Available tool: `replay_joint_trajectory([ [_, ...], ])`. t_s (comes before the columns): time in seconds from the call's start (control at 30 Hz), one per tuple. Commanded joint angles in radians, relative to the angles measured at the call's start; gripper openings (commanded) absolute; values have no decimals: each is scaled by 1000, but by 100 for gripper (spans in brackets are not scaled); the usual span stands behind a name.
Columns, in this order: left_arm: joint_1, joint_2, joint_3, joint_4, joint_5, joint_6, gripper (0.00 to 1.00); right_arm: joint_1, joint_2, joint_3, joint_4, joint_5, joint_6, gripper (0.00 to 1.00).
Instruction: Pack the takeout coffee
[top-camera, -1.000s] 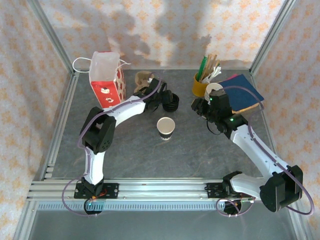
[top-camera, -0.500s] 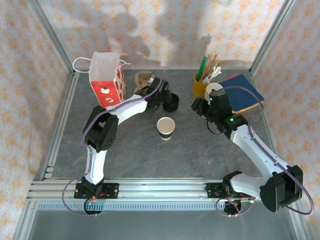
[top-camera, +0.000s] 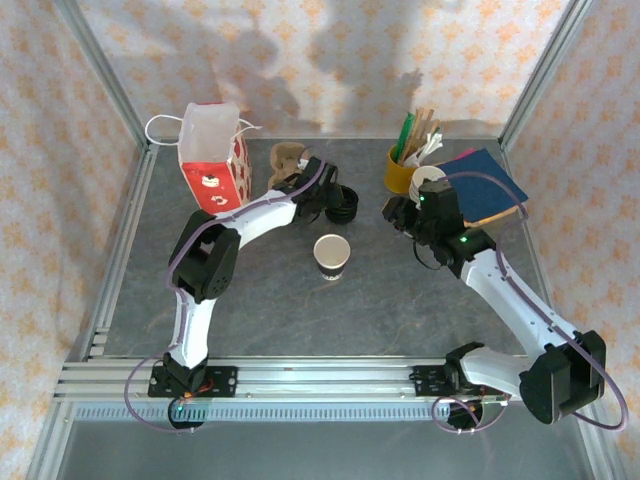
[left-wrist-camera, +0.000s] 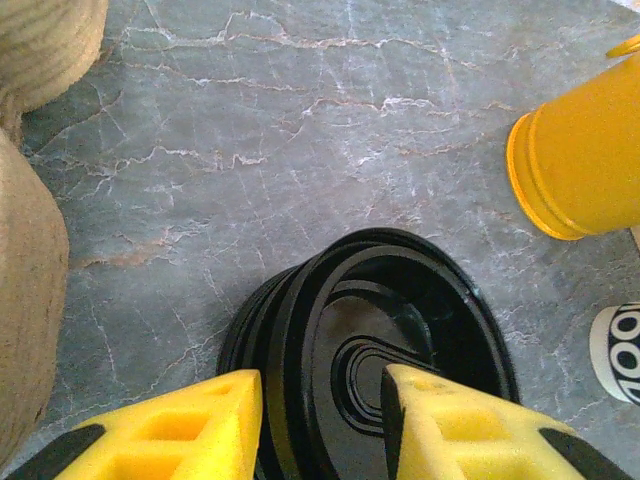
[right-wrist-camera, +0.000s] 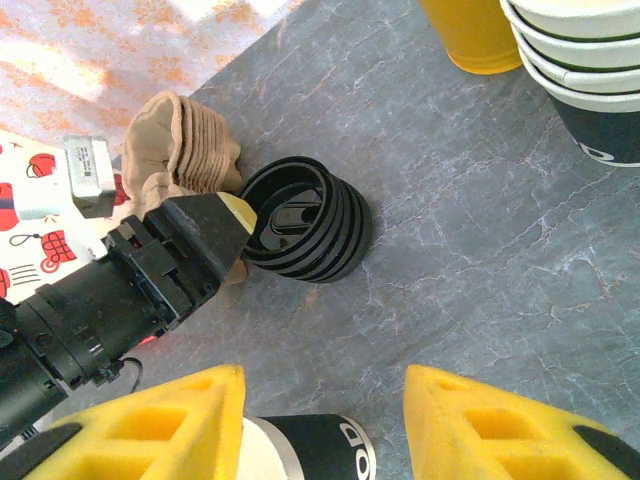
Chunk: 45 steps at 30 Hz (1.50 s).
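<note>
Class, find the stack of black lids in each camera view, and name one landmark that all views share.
Top external: stack of black lids, centre back.
Left wrist: bottom centre, at the yellow fingers.
Right wrist: left of centre, seen at a slant.
Shared landmark: the yellow cup.

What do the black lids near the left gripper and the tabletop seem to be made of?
Stack of black lids: thin moulded plastic, semi-gloss, judging by soft highlights on the ridged rims. Tabletop: grey marble-look surface with pale veins, matte; real stone or printed laminate, cannot tell.
</note>
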Motion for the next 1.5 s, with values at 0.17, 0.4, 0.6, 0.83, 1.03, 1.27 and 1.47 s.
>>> replay_joint_trajectory([
  [0.17,-6,17,33,1,1,-7,33,-5,-15,-1,-15,33,1,46],
  [0.4,-6,14,33,2,-1,-7,28,-5,-15,-5,-14,35,1,46],
  [0.6,-7,7,28,15,4,-8,22,-5,-16,-7,-14,40,1,46],
  [0.83,-6,-10,23,24,-10,13,17,-4,-16,-4,-17,45,0,46],
  [1.03,-4,-44,-1,59,7,12,12,-5,-18,-1,-17,54,-5,46],
  [1.27,1,-96,-9,70,21,30,7,-4,-57,14,64,28,-122,47],
  [1.47,6,-147,-13,65,32,36,6,-4,-126,22,196,18,-265,50],
])
